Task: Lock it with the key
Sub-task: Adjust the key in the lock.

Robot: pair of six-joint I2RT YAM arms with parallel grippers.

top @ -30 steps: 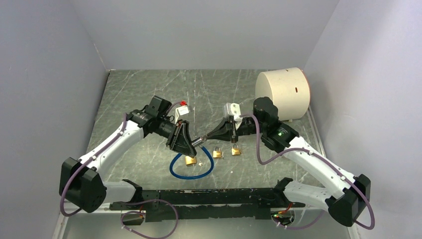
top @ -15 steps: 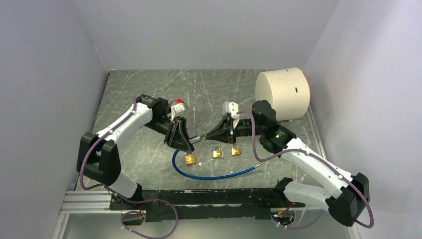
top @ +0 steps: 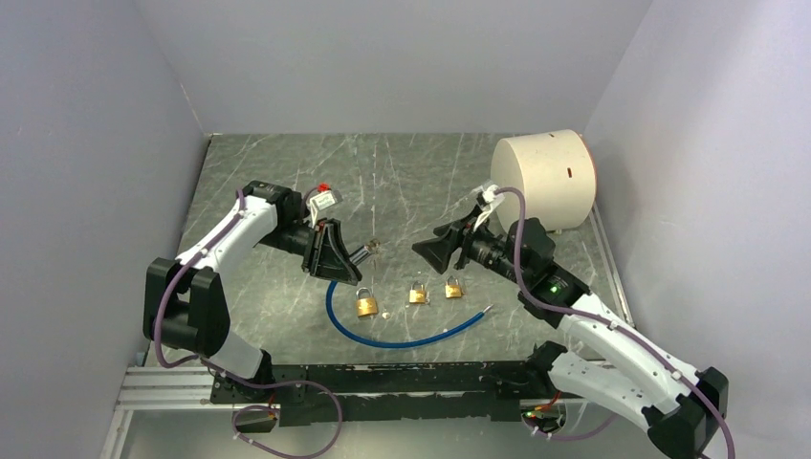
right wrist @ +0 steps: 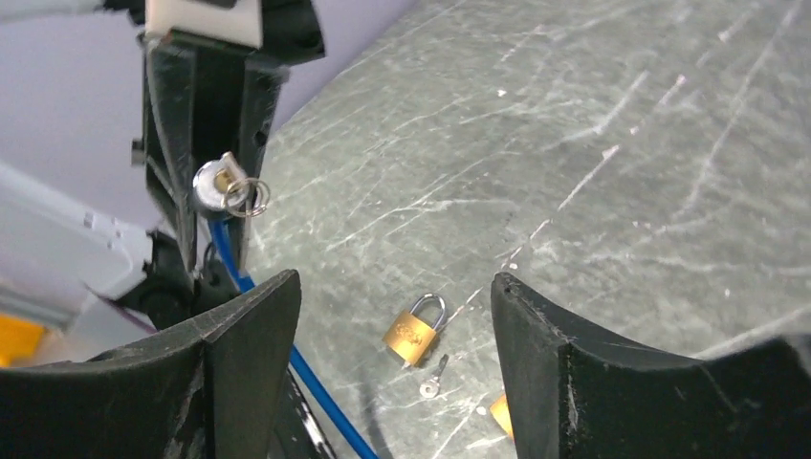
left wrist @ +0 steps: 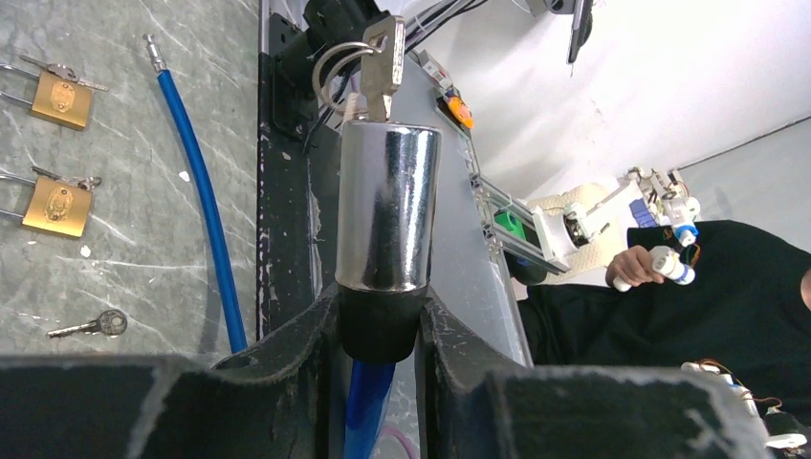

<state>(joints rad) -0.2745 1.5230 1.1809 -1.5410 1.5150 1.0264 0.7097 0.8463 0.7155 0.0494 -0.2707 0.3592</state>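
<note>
Count: 2 hands, 1 cable lock, 1 key w/ a ring, 3 padlocks, 1 small key lying loose, 1 drum

The cable lock = chrome lock cylinder (left wrist: 387,206) + blue cable (top: 402,339). Left hand (left wrist: 381,320) is narrow and clamped on the cylinder's black end, one finger each side, so the chrome part sticks out past the fingertips and is held up off the surface (top: 411,172). The cable runs from the hand down to the surface, curves round towards the near edge & ends in a bare metal tip (top: 488,309) lying free, not in the cylinder.

The key (left wrist: 383,53) sits in the far end face of the cylinder, its ring (left wrist: 335,72) hanging off it. Seen from above, that end points across at the right hand (top: 432,251). Right hand is wide, nothing betw. its fingers, and it is apart from the key w/ a clear gap. In the right wrist view the cylinder end w/ key (right wrist: 230,182) shows above and beyond the left-side finger (right wrist: 244,335), not betw. the two.

The 3 brass padlocks (top: 417,295) lie in a row on the surface below and betw. the two hands, inside the bend of the cable. The small key (left wrist: 91,327) lies flat just beside the left-most one, touching nothing I can make out.

The cream drum (top: 545,177) lies on its side at the far right corner, behind the right arm, well apart from the rest
</note>
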